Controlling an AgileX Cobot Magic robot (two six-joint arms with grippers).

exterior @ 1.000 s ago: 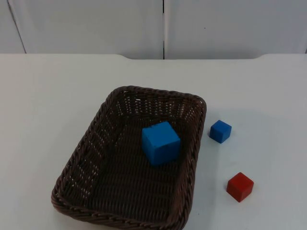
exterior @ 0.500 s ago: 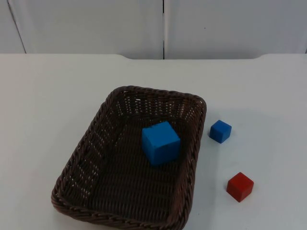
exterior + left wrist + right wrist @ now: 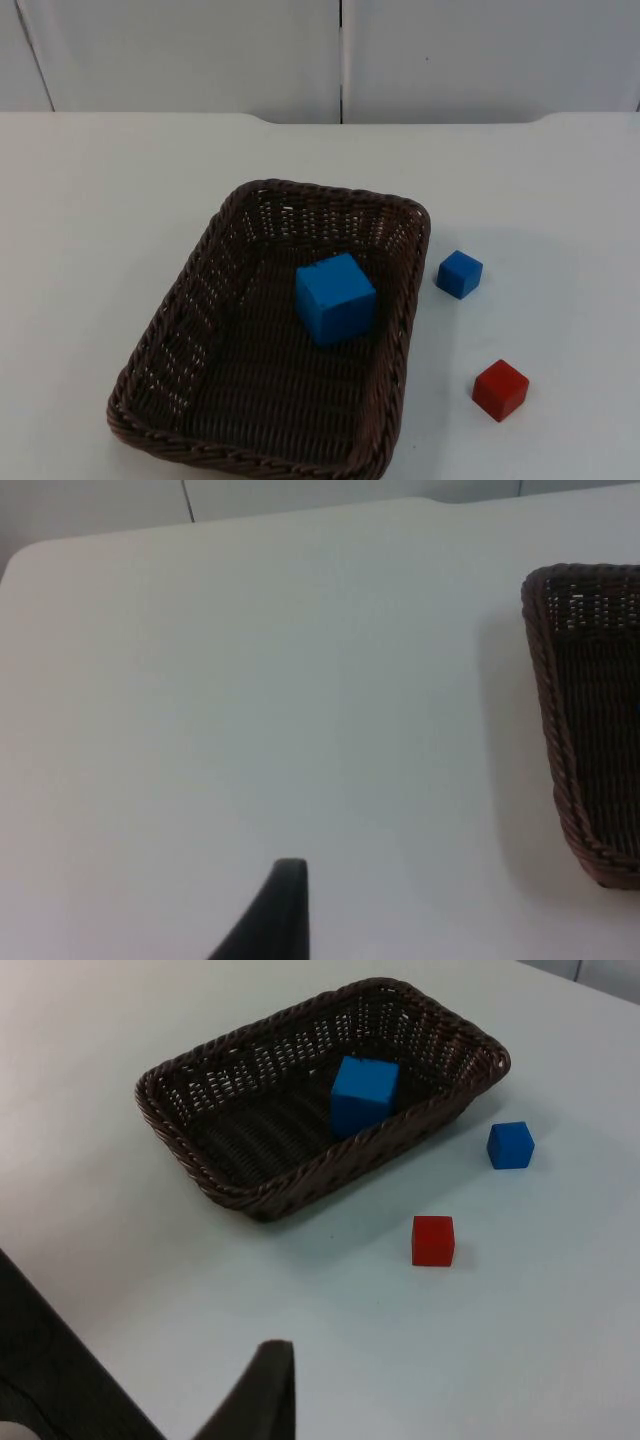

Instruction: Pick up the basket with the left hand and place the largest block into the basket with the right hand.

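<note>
Brown wicker basket [image 3: 320, 215] sitting flat on the white table [image 3: 100, 220], long axis running diagonally, one short end toward the grey partition wall [image 3: 200, 50]. Inside it, toward that far end and close to the right-hand long wall, the largest block [image 3: 335, 298], bright blue, resting on the woven floor. Outside, just beside the same long wall but apart from it, a small blue block [image 3: 459, 274] on the table. Nearer the camera and further from the basket, a small red block [image 3: 500, 389], well apart from the blue one.

Left end effector [image 3: 285, 900] held above bare table, off to the side of the basket, two corners and the long side between them visible from its wrist camera; not touching anything. Wide or narrow: wide.

Right end effector [image 3: 265, 1380] likewise raised over bare table, looking across the red block toward the basket and both blue blocks; carrying nothing visible. Wide or narrow: wide.

Both arms drawn back from the objects, waiting.
</note>
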